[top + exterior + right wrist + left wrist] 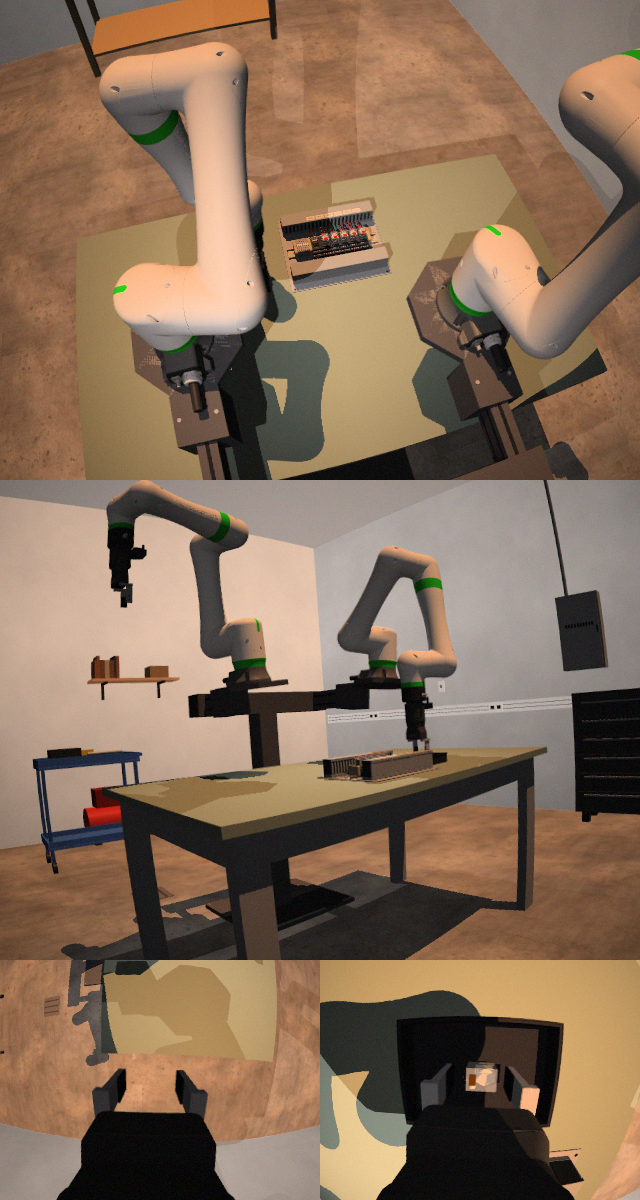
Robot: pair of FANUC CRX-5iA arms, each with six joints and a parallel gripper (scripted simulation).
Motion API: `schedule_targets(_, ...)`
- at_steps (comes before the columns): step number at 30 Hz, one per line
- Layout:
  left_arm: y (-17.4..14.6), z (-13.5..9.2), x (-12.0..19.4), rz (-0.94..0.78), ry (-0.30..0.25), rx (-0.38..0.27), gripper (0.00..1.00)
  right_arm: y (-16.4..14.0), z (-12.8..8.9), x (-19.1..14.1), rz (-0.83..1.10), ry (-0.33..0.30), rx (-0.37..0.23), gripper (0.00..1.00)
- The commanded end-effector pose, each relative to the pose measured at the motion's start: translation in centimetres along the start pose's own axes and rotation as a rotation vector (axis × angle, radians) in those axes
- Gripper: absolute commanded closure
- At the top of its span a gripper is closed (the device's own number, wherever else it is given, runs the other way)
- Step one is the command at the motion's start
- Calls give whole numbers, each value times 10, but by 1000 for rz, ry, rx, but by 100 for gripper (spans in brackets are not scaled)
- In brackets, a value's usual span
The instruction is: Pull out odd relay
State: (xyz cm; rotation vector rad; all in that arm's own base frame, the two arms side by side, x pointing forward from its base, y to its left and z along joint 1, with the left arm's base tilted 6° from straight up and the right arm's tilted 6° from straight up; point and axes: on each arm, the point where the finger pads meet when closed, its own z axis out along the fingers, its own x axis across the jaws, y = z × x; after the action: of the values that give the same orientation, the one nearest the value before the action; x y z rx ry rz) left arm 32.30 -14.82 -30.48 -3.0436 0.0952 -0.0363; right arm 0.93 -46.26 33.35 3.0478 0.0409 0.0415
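One relay [481, 1077], one black tray [514, 1022].Relay [481, 1077], just one, in one tray [514, 1022]

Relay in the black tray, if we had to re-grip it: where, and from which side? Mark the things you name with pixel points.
I'd take the relay [481, 1080] by its two flat side faces, tool [479, 1067] [421, 746] coming straight down. It's a small block with its sides facing the open fingers, and the walls of the tray [480, 1019] [439, 757] leave space around it.
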Motion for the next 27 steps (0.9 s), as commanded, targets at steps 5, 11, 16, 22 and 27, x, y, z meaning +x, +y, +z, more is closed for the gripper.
schedule_targets(5,0,-2,1,0,1,0,2,0,-1,0,0,0,-2,0)
schedule_targets(11,0,-5,1,0,1,0,2,0,-1,0,0,0,-2,0)
schedule_targets(16,0,-8,1,0,1,0,2,0,-1,0,0,0,-2,0)
schedule_targets(22,0,-10,1,0,1,-1,2,0,-1,0,0,0,-2,0)
schedule_targets(27,0,-12,1,0,1,0,2,0,-1,0,0,0,-2,0)
